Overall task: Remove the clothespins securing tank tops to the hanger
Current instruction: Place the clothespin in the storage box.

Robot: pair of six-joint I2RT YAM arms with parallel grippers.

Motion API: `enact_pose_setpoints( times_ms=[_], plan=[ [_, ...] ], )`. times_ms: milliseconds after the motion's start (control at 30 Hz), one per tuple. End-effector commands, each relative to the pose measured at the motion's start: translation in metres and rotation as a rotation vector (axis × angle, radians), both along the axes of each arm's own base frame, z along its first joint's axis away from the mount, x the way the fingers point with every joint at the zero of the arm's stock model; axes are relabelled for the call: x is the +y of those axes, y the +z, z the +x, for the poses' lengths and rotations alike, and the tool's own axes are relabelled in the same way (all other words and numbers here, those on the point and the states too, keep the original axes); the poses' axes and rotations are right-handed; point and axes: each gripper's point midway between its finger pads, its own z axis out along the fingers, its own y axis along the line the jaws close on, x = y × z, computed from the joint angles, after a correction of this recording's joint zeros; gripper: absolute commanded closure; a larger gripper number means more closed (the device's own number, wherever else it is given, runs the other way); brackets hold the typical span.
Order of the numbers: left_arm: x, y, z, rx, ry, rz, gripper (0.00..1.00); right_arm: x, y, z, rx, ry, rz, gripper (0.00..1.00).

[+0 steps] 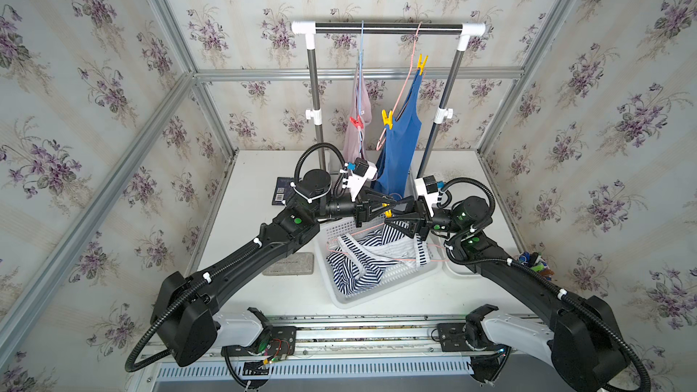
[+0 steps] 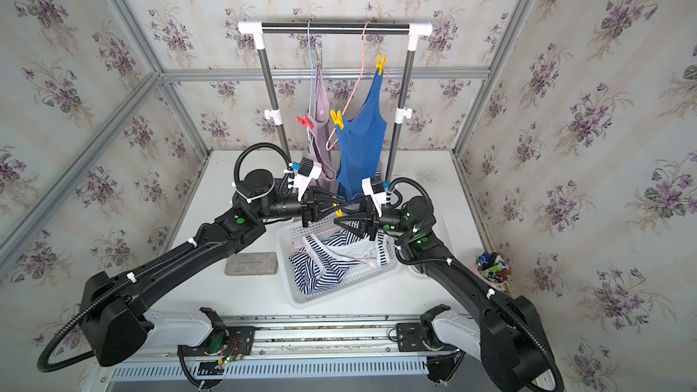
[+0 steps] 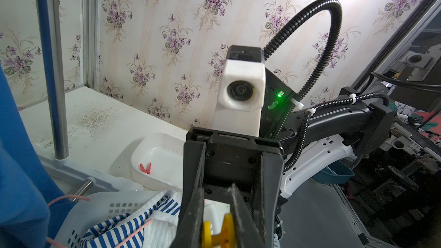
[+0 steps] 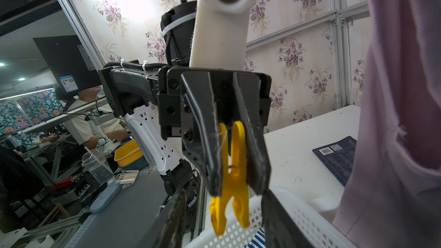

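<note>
- Above the basket's (image 2: 354, 282) far rim, my left pincer (image 4: 237, 182) is nearly shut. It clamps a yellow clothespin (image 4: 230, 201) by its middle, with the two free prongs sticking out past my grip.
- Facing it over the same rim, my right pincer (image 2: 338, 214) stands part open, one finger on either side of those prongs, biting nothing that I can see.
- This looks like a hand-over. If my left lets go before my right bites, the pin drops into the basket onto the striped tank top (image 1: 358, 262). A squeeze on slanted prongs could also squirt it loose.
- Behind the basket hangs the blue tank top (image 1: 396, 152), pinned by an upper clothespin (image 1: 422, 62) and a lower clothespin (image 1: 387, 118). The pink tank top (image 1: 354, 133) carries a red clothespin (image 1: 357, 122).
- Right of the basket, a white tray (image 3: 155, 149) on the worktop holds a loose red clothespin (image 3: 146, 168).
</note>
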Motion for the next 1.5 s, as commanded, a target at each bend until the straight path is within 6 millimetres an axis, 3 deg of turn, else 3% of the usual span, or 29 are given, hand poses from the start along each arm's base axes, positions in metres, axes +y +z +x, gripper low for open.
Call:
enact_pose_setpoints(
  times_ms=[0,100,233,400,500,667,800,1033,1200,1367,1467],
  plan=[
    [0.000,0.007,-0.003,-0.015,-0.021,-0.029,0.85,-0.001,0.009,-0.003,-0.036,-0.004,0.030,0.61],
    [-0.002,0.003,-0.006,-0.008,-0.039,-0.022,0.80,-0.001,0.008,-0.003,-0.028,-0.008,0.032,0.70],
    [-0.002,0.003,-0.005,-0.014,-0.024,-0.023,0.65,-0.001,0.007,-0.002,-0.015,-0.008,0.030,0.80],
    [-0.002,0.007,-0.008,-0.025,-0.019,-0.028,0.30,-0.002,0.004,0.000,-0.004,-0.020,0.030,1.00],
    [0.001,0.008,-0.005,-0.027,0.014,-0.031,0.02,-0.003,0.000,0.002,0.006,-0.046,0.024,1.00],
    [0.015,0.001,0.005,-0.035,0.142,-0.003,0.01,-0.011,-0.015,0.008,0.037,-0.151,-0.003,1.00],
    [0.030,-0.017,0.010,-0.012,0.240,0.059,0.01,-0.030,-0.038,0.026,0.107,-0.357,-0.066,1.00],
    [0.054,-0.058,0.016,0.037,0.375,0.171,0.01,-0.091,-0.079,0.052,0.307,-0.687,-0.106,1.00],
    [0.067,-0.090,0.025,0.061,0.472,0.312,0.04,-0.146,-0.121,0.070,0.522,-0.925,-0.144,1.00],
    [0.079,-0.118,0.036,0.059,0.576,0.441,0.07,-0.188,-0.168,0.077,0.750,-1.042,-0.134,1.00],
    [0.080,-0.128,0.039,0.044,0.603,0.511,0.08,-0.202,-0.188,0.080,0.827,-1.087,-0.147,1.00]
  ],
)
